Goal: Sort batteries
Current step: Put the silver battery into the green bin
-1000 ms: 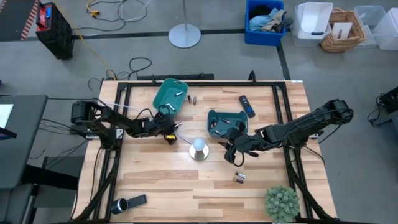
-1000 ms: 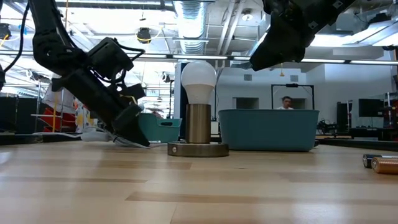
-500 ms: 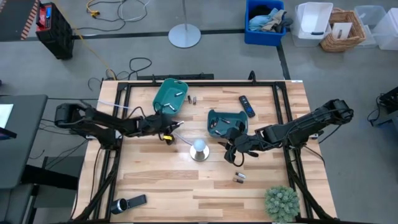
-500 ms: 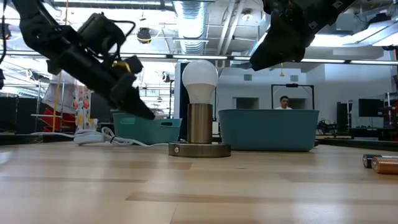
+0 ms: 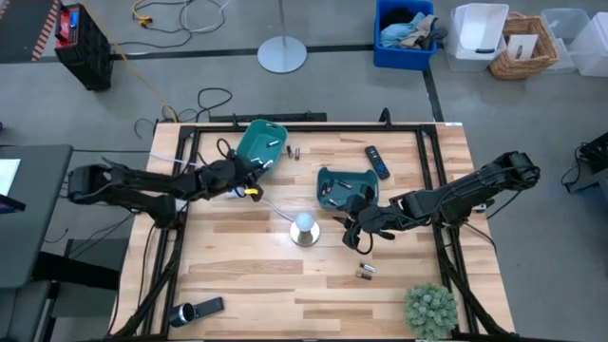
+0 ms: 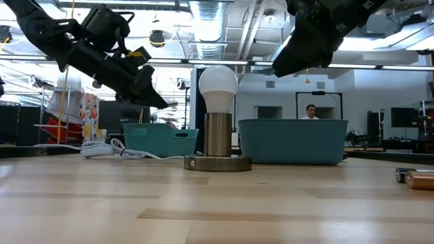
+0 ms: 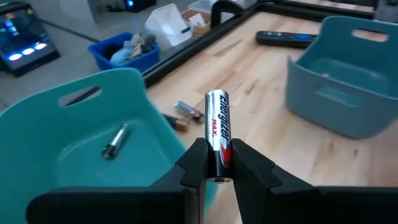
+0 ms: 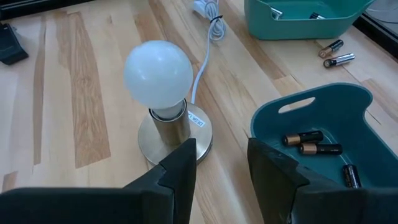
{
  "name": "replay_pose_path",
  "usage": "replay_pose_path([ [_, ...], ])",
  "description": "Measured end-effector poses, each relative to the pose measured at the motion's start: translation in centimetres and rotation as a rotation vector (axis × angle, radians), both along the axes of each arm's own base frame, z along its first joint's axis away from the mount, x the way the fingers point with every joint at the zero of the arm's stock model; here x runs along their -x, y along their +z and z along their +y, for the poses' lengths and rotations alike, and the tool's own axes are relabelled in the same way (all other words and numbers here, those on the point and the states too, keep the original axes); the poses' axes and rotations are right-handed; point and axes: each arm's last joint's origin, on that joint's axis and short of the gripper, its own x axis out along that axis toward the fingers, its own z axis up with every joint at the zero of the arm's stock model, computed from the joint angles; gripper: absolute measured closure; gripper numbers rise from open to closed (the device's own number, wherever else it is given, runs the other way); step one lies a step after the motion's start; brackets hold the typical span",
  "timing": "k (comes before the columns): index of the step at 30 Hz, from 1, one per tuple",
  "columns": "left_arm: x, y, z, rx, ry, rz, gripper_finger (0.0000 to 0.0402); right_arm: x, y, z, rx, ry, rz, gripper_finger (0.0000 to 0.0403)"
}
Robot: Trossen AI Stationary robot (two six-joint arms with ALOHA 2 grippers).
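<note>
Teal far bin [image 5: 259,144] now has the left gripper [image 5: 249,171] at its near rim, up from the tabletop beside the lamp [image 5: 303,226]: drop-off looks close. Low view: it's lifted clear of the wood. Left wrist: narrow fingers [image 7: 194,163] pinch an Energizer battery [image 7: 217,132] upright. Right gripper [image 8: 221,163] (idle, fairly wide, empty) hovers between lamp and near bin [image 8: 323,115].
</note>
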Motion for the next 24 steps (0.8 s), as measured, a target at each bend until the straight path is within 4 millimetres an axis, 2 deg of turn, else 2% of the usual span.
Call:
replay_pose_path([
  [6, 0.4, 0.0, 1.0, 0.002, 0.047, 0.002, 0.0355, 0.0, 0.0, 0.0, 0.0, 0.0, 0.0, 0.0242],
  [14, 1.4, -0.2, 3.3, 0.053, 0.16, -0.02, 0.0355, 0.0, 0.0, 0.0, 0.0, 0.0, 0.0, 0.0242],
  [24, 2.2, -0.2, 4.7, 0.068, 0.238, -0.032, 0.0322, 0.0, 0.0, 0.0, -0.004, -0.002, -0.001, 0.0242],
])
